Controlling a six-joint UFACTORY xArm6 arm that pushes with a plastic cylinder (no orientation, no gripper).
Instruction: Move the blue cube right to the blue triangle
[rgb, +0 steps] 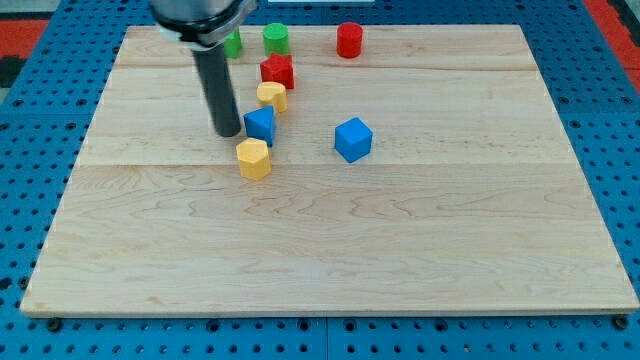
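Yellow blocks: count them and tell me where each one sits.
2. One yellow block lies just below the red block; the other yellow block lies below the blue block beside my tip. The rod could hide another.

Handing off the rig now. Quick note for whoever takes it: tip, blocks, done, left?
My tip is down on the board, just at the view's left of the blue triangle.
Blue cube sits alone at the triangle's right, a clear gap between them.
Yellow blocks lie right above and below the triangle.
Done: nothing visible; the cube is not beside the triangle.
Left: get round to the cube's right and push it leftward up to the triangle.
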